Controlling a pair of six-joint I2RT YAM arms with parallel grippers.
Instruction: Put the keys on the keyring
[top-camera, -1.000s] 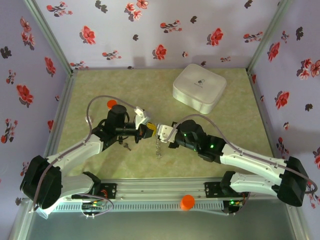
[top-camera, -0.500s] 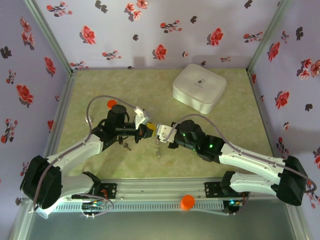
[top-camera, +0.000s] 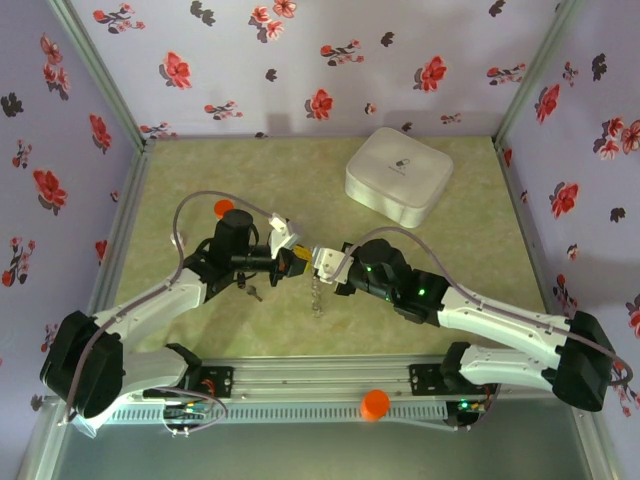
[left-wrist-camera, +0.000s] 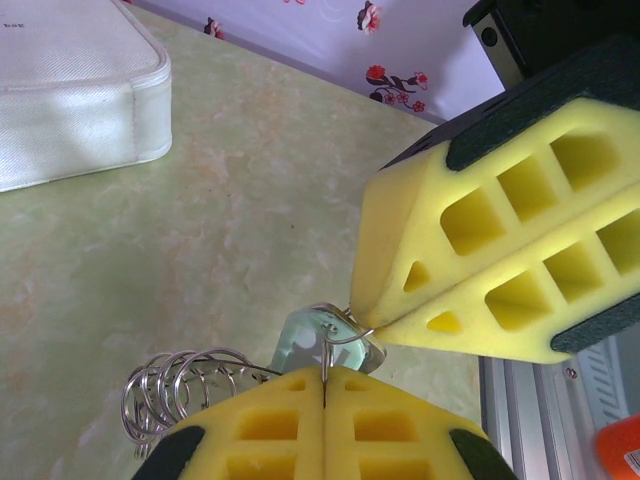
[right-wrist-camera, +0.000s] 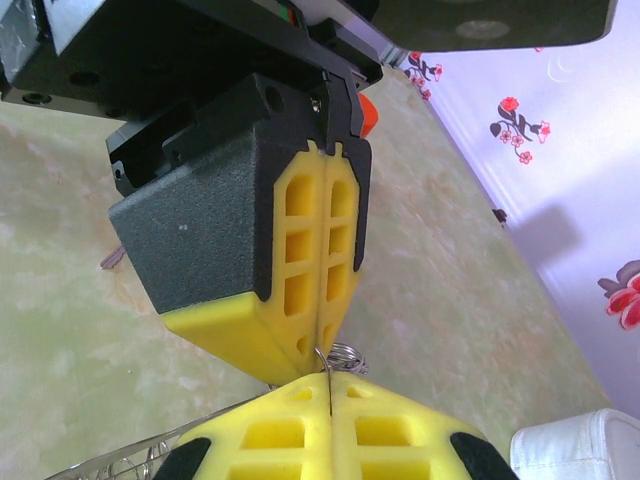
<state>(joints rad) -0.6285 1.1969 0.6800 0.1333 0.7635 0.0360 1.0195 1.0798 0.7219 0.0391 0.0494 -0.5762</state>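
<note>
My left gripper (top-camera: 297, 258) and right gripper (top-camera: 320, 262) meet tip to tip above the middle of the table. Both are shut on the keyring (left-wrist-camera: 345, 337), a thin wire ring. My left gripper (left-wrist-camera: 325, 376) pinches it from the left and my right gripper (left-wrist-camera: 368, 322) from the right. A flat silver key (left-wrist-camera: 308, 340) hangs at that ring, just past the tips. A coil of metal wire (left-wrist-camera: 165, 388) trails off it and dangles (top-camera: 318, 296). In the right wrist view my right gripper (right-wrist-camera: 328, 386) holds the wire under my left gripper (right-wrist-camera: 318, 350). Another small key (top-camera: 253, 292) lies on the table under the left arm.
A white rounded-square box (top-camera: 398, 176) stands at the back right. An orange-capped vial (top-camera: 224, 208) sits behind the left arm. An orange cap (top-camera: 375, 403) rests on the front rail. Flowered walls close in the green mat (top-camera: 480, 240) on three sides.
</note>
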